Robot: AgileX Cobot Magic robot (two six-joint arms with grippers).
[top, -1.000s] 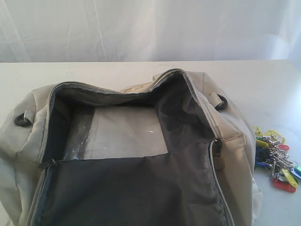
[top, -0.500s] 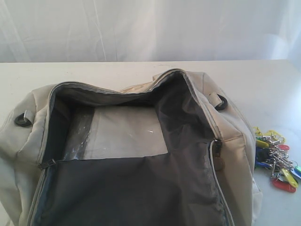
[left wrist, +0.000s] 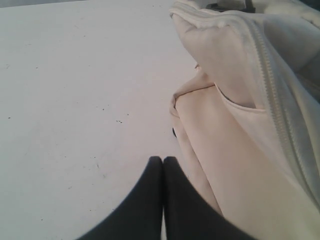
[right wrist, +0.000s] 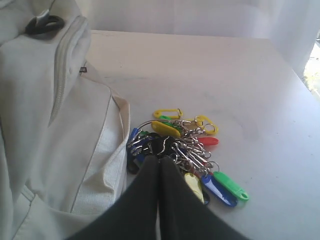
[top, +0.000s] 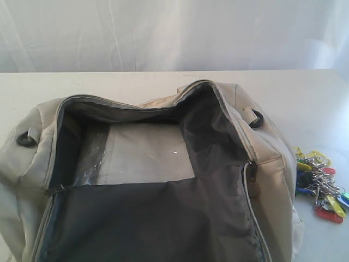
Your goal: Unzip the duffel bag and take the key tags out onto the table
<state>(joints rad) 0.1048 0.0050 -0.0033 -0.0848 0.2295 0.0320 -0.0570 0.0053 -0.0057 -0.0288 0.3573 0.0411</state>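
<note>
One bag (top: 271, 150) unzipped, dark lining (top: 163, 218) and pale panel (top: 147, 153) inside, tags (top: 320, 185) on table (top: 136, 82) at its right end, left gripper (left wrist: 163, 162) closed by bag, right gripper (right wrist: 159, 154) closed over tags.

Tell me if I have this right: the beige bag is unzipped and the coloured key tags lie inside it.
Not quite: the bag is unzipped, but the key tags lie on the table beside it, as the exterior view shows.
</note>
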